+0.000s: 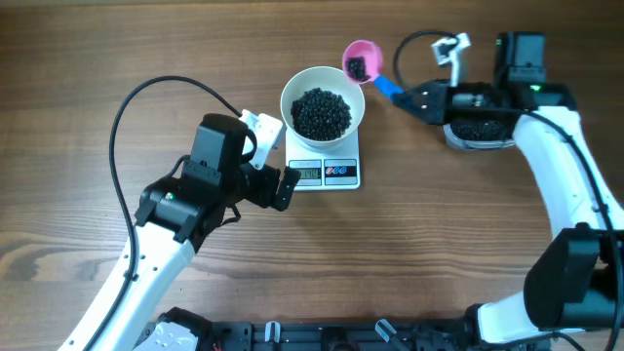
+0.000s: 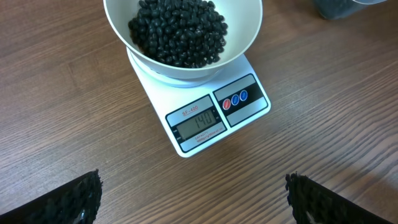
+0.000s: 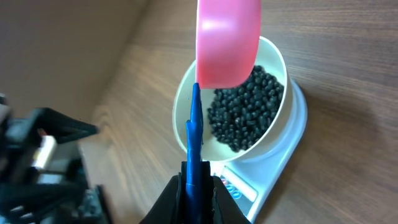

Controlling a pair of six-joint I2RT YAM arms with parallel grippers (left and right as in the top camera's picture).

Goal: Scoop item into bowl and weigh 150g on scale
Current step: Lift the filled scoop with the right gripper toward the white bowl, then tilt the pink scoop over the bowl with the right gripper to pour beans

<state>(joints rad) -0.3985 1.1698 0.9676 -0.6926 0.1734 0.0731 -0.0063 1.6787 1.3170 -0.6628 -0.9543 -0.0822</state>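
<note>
The white bowl [image 1: 286,97] sits on the scale [image 1: 324,174] near the worktop's far edge, already loaded with black beans [image 1: 323,113]. The display appears to read just under target. The right gripper [image 3: 198,186] is clamped on the pink scoop [image 1: 361,60], which carries some beans, just beside the bowl's far rim. The left gripper [image 1: 275,161] stands apart and empty. Judged remaining: a small top-up.

SF-400 printed on scale [image 2: 249,104], 140 on display [image 2: 198,123]
</note>
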